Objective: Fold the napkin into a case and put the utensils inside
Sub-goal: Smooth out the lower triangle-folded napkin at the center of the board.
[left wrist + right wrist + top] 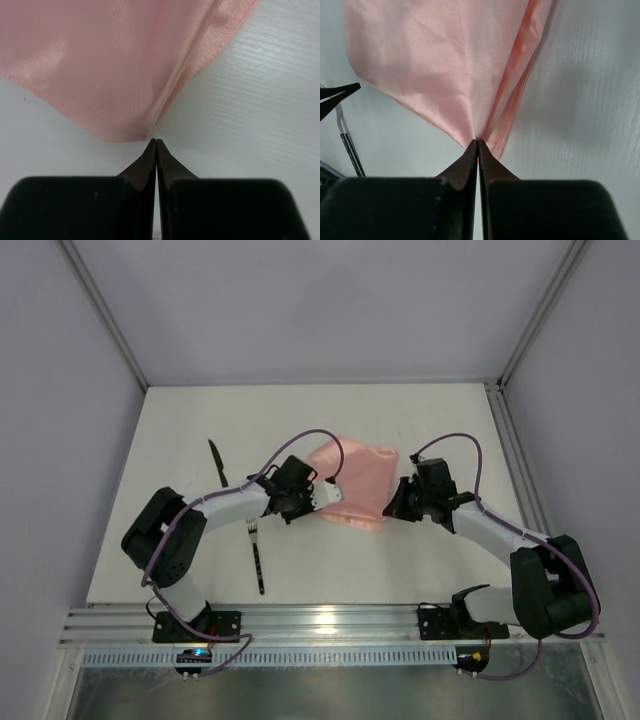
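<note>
Left claw (pixel 156 142) is shut beside a napkin corner and right claw (pixel 478 144) pinches one tight, gripped cloth hidden.

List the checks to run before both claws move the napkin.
1. Grip of left claw on a napkin corner: not ok, shut beside it.
2. Grip of right claw on a napkin corner: ok, shut on it.
3. The fork lies apart from the cloth: ok.
4. The knife lies apart from the cloth: ok.
5. Napkin lying flat: not ok, rumpled.
6. Layers caught in the right claw's pinch: cannot tell.
</note>
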`<state>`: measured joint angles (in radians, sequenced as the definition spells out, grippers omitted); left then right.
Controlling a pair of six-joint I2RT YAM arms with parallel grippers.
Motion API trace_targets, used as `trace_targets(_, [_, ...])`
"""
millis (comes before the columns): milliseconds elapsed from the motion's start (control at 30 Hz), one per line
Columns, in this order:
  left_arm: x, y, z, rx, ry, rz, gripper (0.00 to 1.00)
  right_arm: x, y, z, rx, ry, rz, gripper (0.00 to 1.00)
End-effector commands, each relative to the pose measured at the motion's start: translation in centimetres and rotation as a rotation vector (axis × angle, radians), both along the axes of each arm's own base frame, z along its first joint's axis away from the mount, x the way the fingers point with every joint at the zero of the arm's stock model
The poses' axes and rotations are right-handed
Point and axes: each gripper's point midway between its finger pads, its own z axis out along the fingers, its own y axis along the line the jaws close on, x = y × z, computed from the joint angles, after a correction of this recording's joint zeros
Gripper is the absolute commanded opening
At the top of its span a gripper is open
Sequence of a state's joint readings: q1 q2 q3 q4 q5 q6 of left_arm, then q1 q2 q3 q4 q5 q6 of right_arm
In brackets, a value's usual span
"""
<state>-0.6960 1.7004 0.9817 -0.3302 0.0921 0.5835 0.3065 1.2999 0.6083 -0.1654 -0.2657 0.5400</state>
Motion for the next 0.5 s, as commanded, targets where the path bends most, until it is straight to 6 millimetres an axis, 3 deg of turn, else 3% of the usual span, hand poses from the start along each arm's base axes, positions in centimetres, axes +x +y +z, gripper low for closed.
trace_targets(0, [0.8,-0.4,2.4,-0.096,-0.043,0.021,0.00,-0.8,1.6,1.4,0.079,-0.028,0.064,0.04])
trace_targets(167, [1.0,0.6,2.5,-0.104,-0.044,0.042,0.00,-2.4,2.3,0.4,0.119,-0.006,0.070,0.04])
trace_targets(367, [0.3,1.3,0.2,-0.040,0.008,0.018,0.00,-3.4,1.9,-3.3,0.090,0.074,0.070,0.04])
trace_targets(400, [0.1,1.1,0.2,-0.045,0.019,0.005,0.01,-3.0,2.3,-3.1,0.105,0.061,0.077,0.04])
trace_targets(467, [-0.5,0.5,0.9,-0.069,0.030,-0.021,0.14,-2.6,2.5,-3.0,0.110,0.057,0.083,0.04])
